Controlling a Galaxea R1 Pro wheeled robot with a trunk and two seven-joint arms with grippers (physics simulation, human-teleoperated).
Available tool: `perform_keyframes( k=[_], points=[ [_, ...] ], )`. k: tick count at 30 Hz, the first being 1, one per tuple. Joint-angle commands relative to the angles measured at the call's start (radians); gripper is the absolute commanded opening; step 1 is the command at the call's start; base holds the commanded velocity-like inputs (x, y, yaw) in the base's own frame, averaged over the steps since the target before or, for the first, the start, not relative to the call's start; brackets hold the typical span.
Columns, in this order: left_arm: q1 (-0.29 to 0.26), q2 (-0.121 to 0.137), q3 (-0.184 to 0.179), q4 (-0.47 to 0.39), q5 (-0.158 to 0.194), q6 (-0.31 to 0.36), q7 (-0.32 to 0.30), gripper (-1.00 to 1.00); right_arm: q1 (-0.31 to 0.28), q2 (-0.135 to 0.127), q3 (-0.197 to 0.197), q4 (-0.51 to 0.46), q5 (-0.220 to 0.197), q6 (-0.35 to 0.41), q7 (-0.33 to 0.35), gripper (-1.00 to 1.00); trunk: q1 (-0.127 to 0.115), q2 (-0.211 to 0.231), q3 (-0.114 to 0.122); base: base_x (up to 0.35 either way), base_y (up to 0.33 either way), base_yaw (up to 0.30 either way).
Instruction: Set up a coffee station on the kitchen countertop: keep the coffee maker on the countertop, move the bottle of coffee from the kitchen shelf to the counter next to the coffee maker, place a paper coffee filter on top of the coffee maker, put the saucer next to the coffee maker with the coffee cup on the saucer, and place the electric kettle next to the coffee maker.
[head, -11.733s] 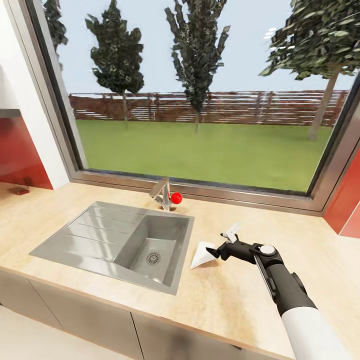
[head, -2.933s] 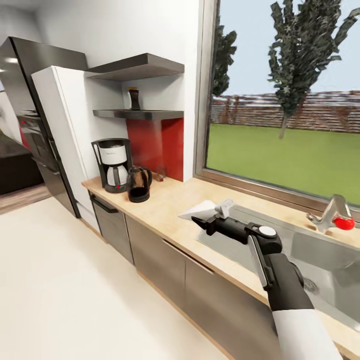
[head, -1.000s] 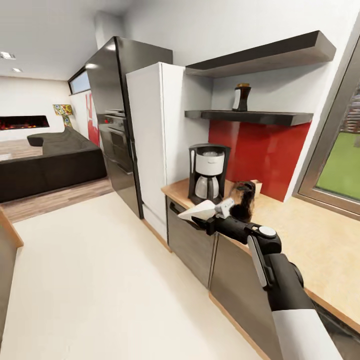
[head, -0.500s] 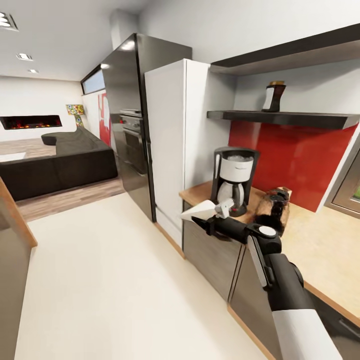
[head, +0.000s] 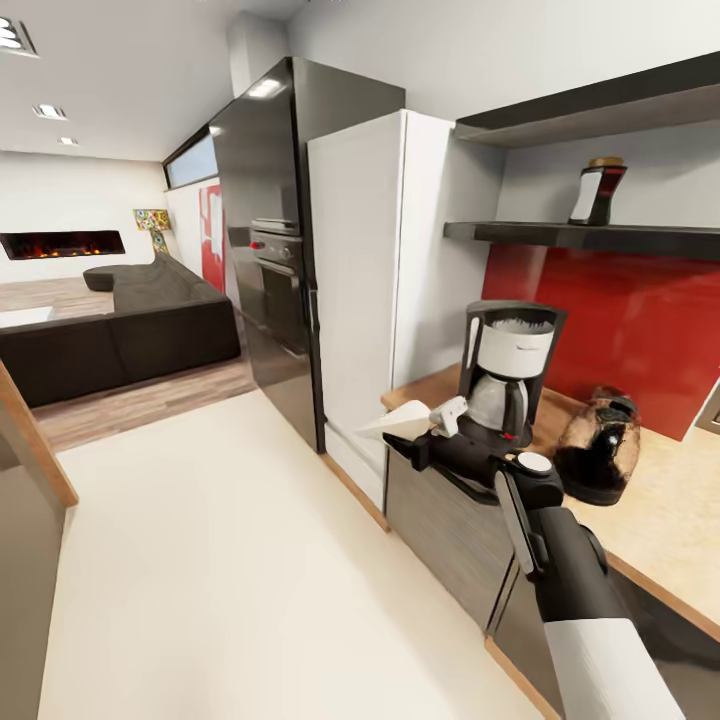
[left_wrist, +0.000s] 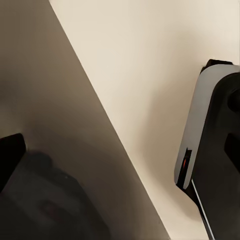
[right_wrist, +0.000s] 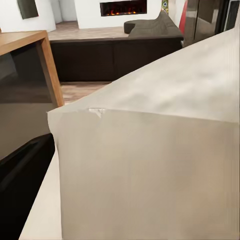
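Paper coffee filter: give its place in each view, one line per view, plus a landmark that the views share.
Head view: paper coffee filter at centre, pinched in the right gripper, in front of the coffee maker.
Right wrist view: large white sheet close to the lens.
Left wrist view: not in it.
Shared landmark: dark sofa.

Built-in oven unit: tall, dark, glossy, beside the white cabinet (head: 355, 290)
Sofa (head: 120, 330): dark, on wood flooring
Fireplace (head: 60, 243): lit, in far white wall
Backsplash (head: 620, 320): red panel
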Motion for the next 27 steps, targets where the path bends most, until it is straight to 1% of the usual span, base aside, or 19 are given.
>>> perform_keyframes(
  k=[1, 2, 6, 10, 15, 27],
  points=[
    [0.001, -0.006, 0.005, -0.004, -0.011, -0.004, 0.006, 1.00, -0.001, 0.002, -0.002, -0.007, 0.009, 0.004, 0.012, -1.00, 0.001, -0.002, -0.002, 0.040, 0.000, 0.000],
    [0.001, -0.011, 0.005, -0.010, -0.010, -0.005, 0.005, 1.00, -0.001, 0.004, -0.003, -0.010, 0.009, 0.004, 0.018, -1.00, 0.001, -0.002, -0.002, 0.078, 0.000, 0.000],
    [0.002, -0.011, 0.007, -0.009, -0.008, -0.006, 0.004, 1.00, -0.001, 0.006, -0.004, -0.009, 0.008, 0.004, 0.018, -1.00, 0.001, -0.002, -0.002, 0.114, 0.000, 0.000],
    [0.002, -0.009, 0.011, -0.008, -0.008, -0.007, 0.002, 1.00, -0.001, -0.008, -0.003, -0.008, 0.007, 0.004, 0.016, -1.00, 0.001, -0.002, -0.002, 0.277, 0.047, 0.000],
    [0.002, -0.009, 0.011, -0.009, -0.008, -0.007, 0.001, 1.00, -0.001, -0.011, -0.003, -0.008, 0.007, 0.004, 0.016, -1.00, 0.001, -0.002, -0.002, 0.317, 0.076, 0.000],
    [0.002, -0.011, 0.012, -0.009, -0.008, -0.007, 0.001, 1.00, -0.001, -0.011, -0.003, -0.008, 0.007, 0.004, 0.016, -1.00, 0.001, -0.002, -0.002, 0.309, 0.183, 0.000]
  ],
)
